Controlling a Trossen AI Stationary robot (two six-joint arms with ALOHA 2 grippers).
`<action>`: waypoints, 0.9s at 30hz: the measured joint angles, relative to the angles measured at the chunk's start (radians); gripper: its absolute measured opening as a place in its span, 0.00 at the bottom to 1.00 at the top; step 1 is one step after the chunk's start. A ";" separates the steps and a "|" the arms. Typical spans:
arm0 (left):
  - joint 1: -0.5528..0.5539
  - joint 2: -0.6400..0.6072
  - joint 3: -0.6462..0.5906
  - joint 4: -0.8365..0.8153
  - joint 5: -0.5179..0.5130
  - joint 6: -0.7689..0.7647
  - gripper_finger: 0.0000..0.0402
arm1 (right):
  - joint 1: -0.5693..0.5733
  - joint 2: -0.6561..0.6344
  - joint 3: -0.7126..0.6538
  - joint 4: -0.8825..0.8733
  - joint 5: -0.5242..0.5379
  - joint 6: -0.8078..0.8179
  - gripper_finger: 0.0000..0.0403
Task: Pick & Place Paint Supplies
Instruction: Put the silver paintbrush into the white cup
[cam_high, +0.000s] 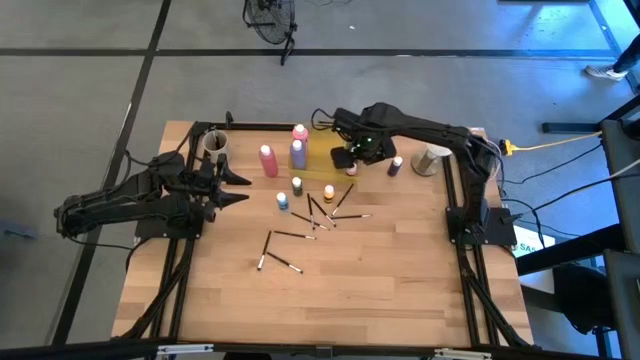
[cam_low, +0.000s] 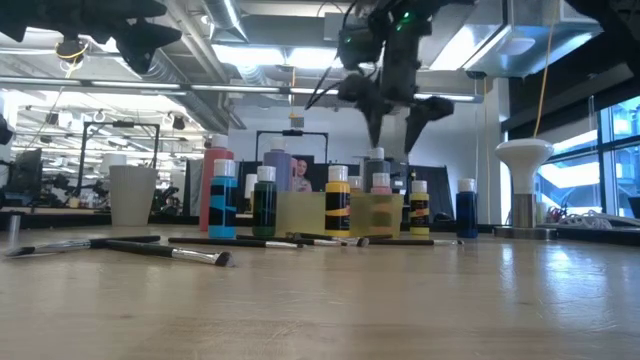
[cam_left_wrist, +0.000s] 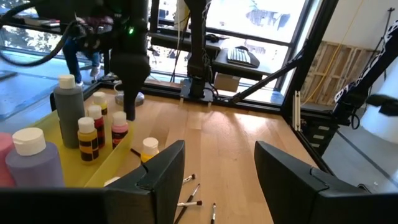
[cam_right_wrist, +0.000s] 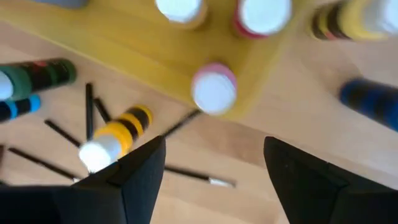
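Note:
A translucent yellow tray (cam_high: 325, 160) at the table's far middle holds a grey squeeze bottle (cam_left_wrist: 68, 109) and small white-capped paint bottles, among them a pink one (cam_right_wrist: 213, 90) at the tray's corner. My right gripper (cam_low: 395, 112) hangs open, pointing down, above that pink bottle and clear of it. Tall pink (cam_high: 268, 160) and purple (cam_high: 298, 152) bottles stand left of the tray. A small yellow bottle (cam_right_wrist: 115, 134), a blue one and a dark green one stand on the table among thin dark brushes (cam_high: 320, 215). My left gripper (cam_left_wrist: 221, 146) waits open at the table's left.
A pale cup (cam_high: 213, 145) stands at the far left and another (cam_high: 430, 158) at the far right, beside a dark blue bottle (cam_high: 396, 166). Two more brushes (cam_high: 280, 262) lie toward the table's near middle. Bare wood (cam_high: 380, 290) fills the near half.

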 joint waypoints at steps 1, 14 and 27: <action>0.000 0.000 0.000 -0.002 0.000 0.000 0.47 | 0.000 -0.015 0.000 -0.021 0.000 0.002 0.68; 0.000 0.000 0.000 -0.056 -0.078 0.026 0.47 | 0.037 -0.132 -0.016 -0.248 0.105 -0.122 0.68; 0.000 0.000 0.000 -0.060 -0.062 0.026 0.47 | 0.205 -0.128 -0.016 -0.164 0.112 -0.325 0.68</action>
